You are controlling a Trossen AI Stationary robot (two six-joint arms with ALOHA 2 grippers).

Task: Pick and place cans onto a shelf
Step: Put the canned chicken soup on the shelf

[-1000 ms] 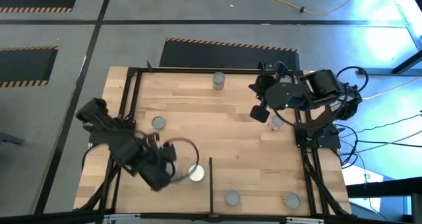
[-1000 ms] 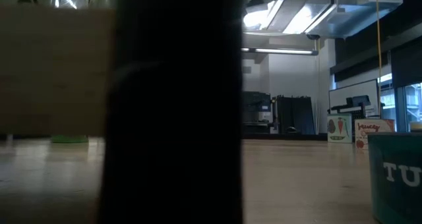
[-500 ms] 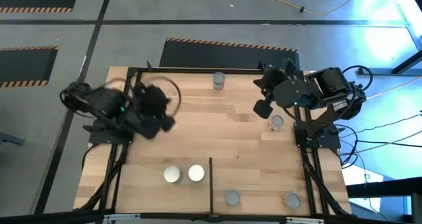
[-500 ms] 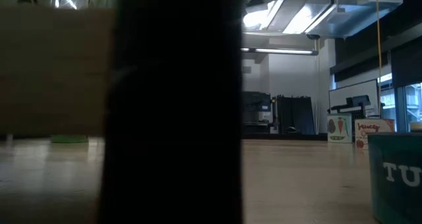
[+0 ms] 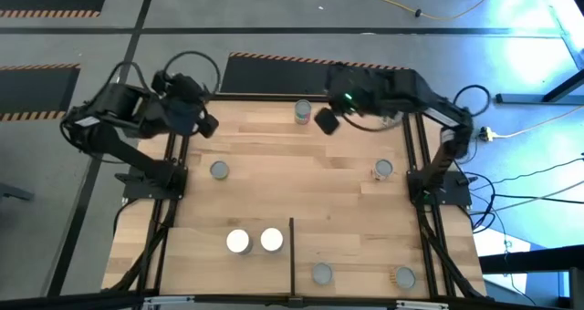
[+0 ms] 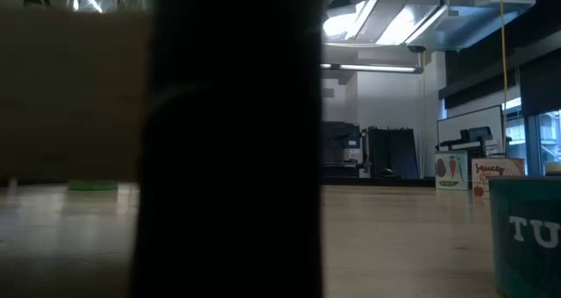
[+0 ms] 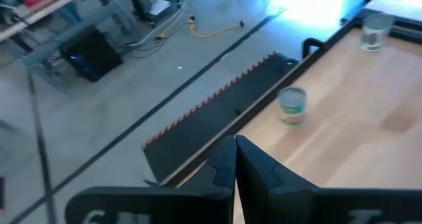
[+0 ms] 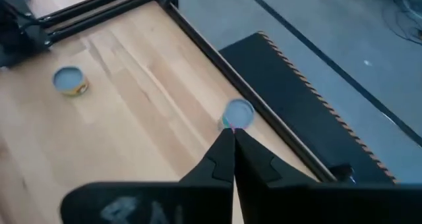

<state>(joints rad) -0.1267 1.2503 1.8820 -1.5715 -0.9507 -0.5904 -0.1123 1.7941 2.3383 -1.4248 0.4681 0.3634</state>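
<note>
Change since a second ago was large on the left side. The left gripper (image 5: 206, 125) had been low over the shelf (image 5: 196, 266) at the near edge of the table (image 5: 301, 191); now it hung at the far left corner, well apart from every can, and a second white-topped can (image 5: 238, 242) stood just beside the first one (image 5: 271, 241), left of the divider (image 5: 292, 255). I judge that one more can was delivered and the left arm was free again. Its fingers (image 7: 224, 168) were pressed together and held nothing.

The right gripper (image 5: 325, 120) had hovered half a second ago near the grey-topped can (image 5: 382, 170) at the right edge. Now it reached across to the far edge, just beside the far can (image 5: 303, 112) but not touching it. Its fingers (image 8: 223, 159) were also closed and empty, so they probably must open before this can is taken.

The far can was upright, with a dull metal top and a label of green and pink. Another grey can (image 5: 219, 170) waited nearer the left edge. Right of the divider stood a grey-topped can (image 5: 321, 273) and a tan-topped can (image 5: 402, 276). So four cans seemed placed and four were left on the table, which is roughly the middle of the task.
</note>
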